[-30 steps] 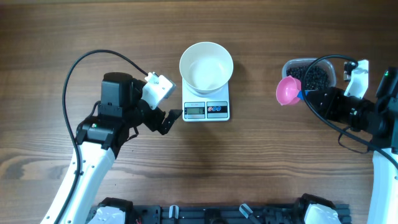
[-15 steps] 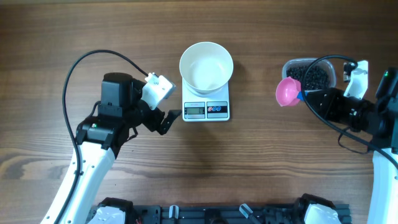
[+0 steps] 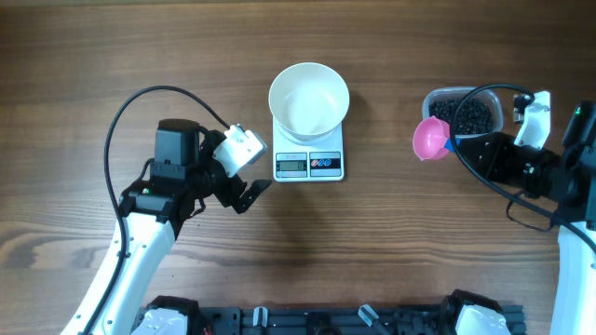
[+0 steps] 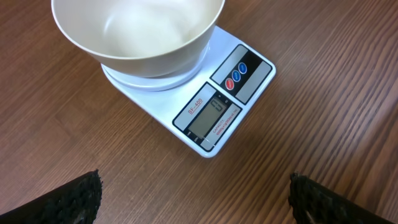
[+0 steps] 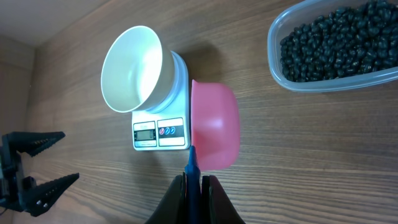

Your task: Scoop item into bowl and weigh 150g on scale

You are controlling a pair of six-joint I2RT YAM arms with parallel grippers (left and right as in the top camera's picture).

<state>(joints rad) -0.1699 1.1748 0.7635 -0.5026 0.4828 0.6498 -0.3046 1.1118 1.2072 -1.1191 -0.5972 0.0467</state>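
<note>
The bowl [image 4: 137,31] stands on the scale [image 4: 214,115], which lies on the table [image 4: 329,124] straight ahead of the left gripper's [image 4: 196,202] jaws. The scoop [image 5: 214,124] sticks out ahead of the right gripper's [image 5: 193,182] jaws, clamped between them. The scale lies ahead-left of these jaws, and ahead-right is the tub [image 5: 273,56] holding the beans [image 5: 336,43].

White bowl [image 3: 309,100] sits on the scale [image 3: 309,165] — pink scoop [image 3: 429,137] beside bean tub [image 3: 436,94].

Count on 1 counter [image 3: 84,56]: 1 white bowl [image 3: 309,100]; 1 scale [image 3: 326,149] with 1 display [image 4: 210,115] and 3 round buttons [image 4: 231,79]; 1 pink scoop [image 3: 429,137]; 1 clear tub [image 3: 435,97]; black beans [image 3: 473,113], too many to count; 2 arms: left arm [image 3: 140,237], right arm [image 3: 521,163].
</note>
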